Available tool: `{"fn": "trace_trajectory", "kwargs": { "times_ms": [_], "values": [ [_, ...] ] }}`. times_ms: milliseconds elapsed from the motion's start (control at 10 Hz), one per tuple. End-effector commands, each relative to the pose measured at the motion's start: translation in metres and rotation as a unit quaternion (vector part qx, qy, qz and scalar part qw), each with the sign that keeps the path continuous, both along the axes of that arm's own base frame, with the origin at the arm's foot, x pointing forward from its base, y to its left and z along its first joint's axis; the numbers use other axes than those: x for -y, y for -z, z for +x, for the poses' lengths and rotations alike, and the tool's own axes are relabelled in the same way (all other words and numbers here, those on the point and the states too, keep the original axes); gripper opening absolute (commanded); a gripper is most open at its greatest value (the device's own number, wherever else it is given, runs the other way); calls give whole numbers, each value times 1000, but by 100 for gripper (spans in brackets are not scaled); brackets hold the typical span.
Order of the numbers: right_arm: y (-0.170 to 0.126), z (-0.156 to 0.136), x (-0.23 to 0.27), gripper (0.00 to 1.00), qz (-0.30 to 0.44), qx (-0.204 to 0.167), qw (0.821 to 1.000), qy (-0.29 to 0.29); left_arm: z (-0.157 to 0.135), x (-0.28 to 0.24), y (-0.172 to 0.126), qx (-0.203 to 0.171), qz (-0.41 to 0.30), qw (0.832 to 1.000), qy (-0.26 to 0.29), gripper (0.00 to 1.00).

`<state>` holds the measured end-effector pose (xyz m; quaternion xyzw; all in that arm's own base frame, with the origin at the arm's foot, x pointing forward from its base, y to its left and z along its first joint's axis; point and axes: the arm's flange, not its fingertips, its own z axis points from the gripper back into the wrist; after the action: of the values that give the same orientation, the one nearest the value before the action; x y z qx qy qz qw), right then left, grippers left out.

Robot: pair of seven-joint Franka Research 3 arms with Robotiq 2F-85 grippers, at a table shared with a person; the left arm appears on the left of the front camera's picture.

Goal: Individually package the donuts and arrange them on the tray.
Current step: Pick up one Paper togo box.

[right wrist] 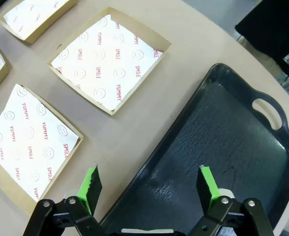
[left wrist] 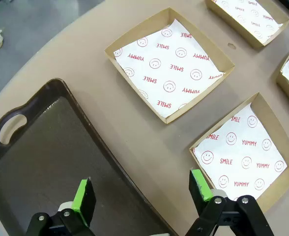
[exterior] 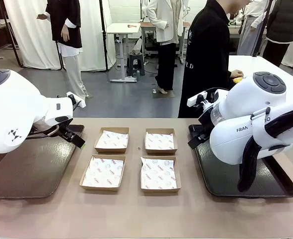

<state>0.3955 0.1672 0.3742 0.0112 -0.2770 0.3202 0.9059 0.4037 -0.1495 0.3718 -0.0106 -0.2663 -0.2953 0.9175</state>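
Left gripper [left wrist: 141, 189] hangs spread wide over the edge of the left tray [left wrist: 46, 147], gripping nothing. Right gripper [right wrist: 149, 183] gapes likewise above the right tray [right wrist: 223, 142]. Four paper-lined boxes [exterior: 111, 149] sit between the trays. One yellow donut [exterior: 238, 79], small and hard to make out, lies by the person's hand [exterior: 234, 74] on the white table [exterior: 246, 63] beyond.

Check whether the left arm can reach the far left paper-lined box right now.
Probably yes. The left end effector hangs open above the left tray's rim, close to the far left box. Only bare table lies between them, and the box is open-topped.
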Motion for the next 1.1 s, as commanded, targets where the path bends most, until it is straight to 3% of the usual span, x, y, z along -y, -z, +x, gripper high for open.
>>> {"fn": "trace_trajectory", "kwargs": {
  "times_ms": [0,300,400,700,900,1000],
  "values": [
    [0,0,0,100,0,0,1000,0,0,0,0,0,0,1000,0,100],
    [0,0,0,100,0,0,1000,0,0,0,0,0,0,1000,0,100],
    [0,0,0,100,0,0,1000,0,-20,-17,-4,-10,19,1000,-3,100],
    [-9,-87,62,100,-41,-53,998,-21,-109,-75,-20,-53,10,998,17,100],
    [-8,-144,94,100,-73,-131,988,-36,-146,-98,-13,-91,33,995,22,100],
    [-10,-168,101,100,-103,-145,983,-52,-160,-101,-10,-107,53,992,38,100]
  ]
}}
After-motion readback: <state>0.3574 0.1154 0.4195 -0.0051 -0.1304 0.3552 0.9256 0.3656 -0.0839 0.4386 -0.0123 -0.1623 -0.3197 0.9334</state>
